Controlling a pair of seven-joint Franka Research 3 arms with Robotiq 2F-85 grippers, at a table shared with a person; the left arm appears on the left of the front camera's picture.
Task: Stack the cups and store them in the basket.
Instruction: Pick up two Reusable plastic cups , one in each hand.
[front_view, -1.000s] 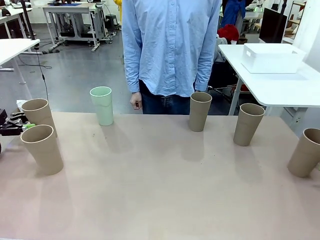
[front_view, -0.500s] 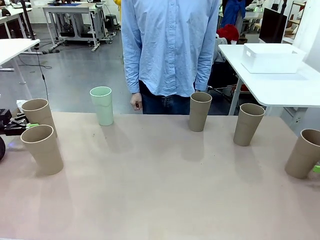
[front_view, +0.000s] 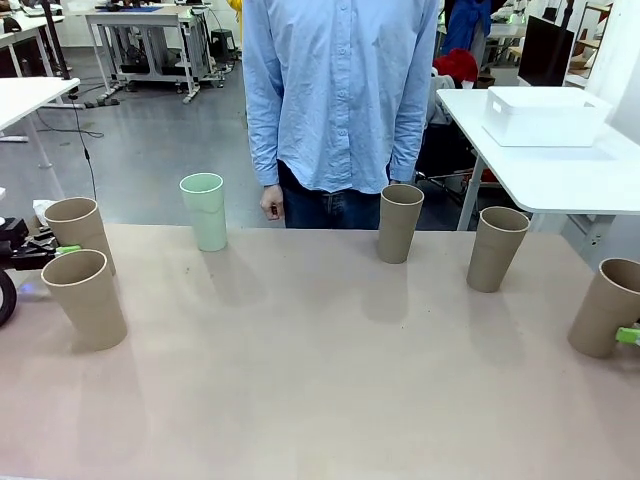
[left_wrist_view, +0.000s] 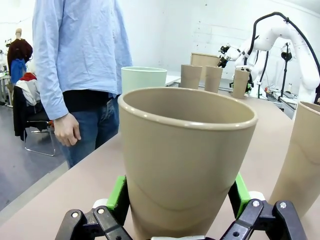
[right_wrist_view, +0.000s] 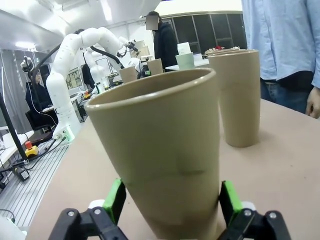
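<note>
Six cups stand on the table. My left gripper (front_view: 55, 250) (left_wrist_view: 179, 200) is open around the rear left tan cup (front_view: 78, 232) (left_wrist_view: 185, 155), green pads on both sides near its base. Beside it stands another tan cup (front_view: 85, 298) (left_wrist_view: 304, 160). The mint cup (front_view: 205, 210) (left_wrist_view: 144, 79) is near the far edge. Two tan cups (front_view: 400, 222) (front_view: 497, 247) stand right of the middle. My right gripper (front_view: 628, 336) (right_wrist_view: 172, 205) is open around the far right tan cup (front_view: 607, 305) (right_wrist_view: 165, 150), which leans. The white basket (front_view: 545, 120) sits on a separate table at the back right.
A person in a blue shirt (front_view: 340, 90) stands at the far edge, a hand (front_view: 270, 203) hanging by the table. The near middle of the tan tabletop (front_view: 320, 400) is bare. A gap of floor separates it from the white table (front_view: 560, 175) holding the basket.
My left gripper has slid in along the rear left cup. My right gripper's green pad has come into the front view, and the far right cup has shifted slightly left.
</note>
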